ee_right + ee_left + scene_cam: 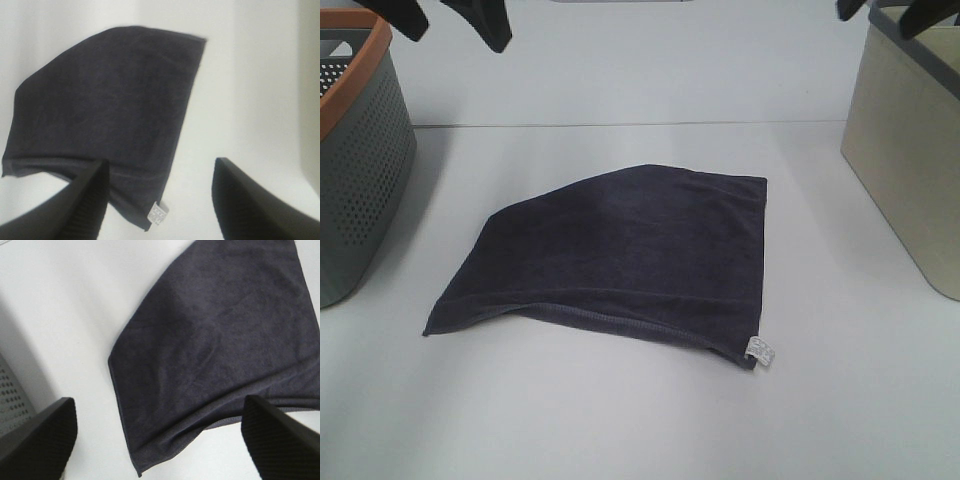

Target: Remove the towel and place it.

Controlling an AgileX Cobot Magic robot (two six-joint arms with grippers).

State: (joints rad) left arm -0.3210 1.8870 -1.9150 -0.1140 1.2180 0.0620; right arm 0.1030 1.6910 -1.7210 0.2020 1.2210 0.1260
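Lying between grey basket (360, 160) and beige bin (910, 150), towel (630, 250) unobstructed; both jaws open, empty.

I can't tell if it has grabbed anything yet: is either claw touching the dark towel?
Apart. In the exterior high view the left claw and right claw hang up near the far edge, well clear of the towel lying flat on the table. Both wrist views show open, empty claws.

Left gripper (159, 440) raised, jaws wide; right gripper (159, 200) raised, jaws part open.
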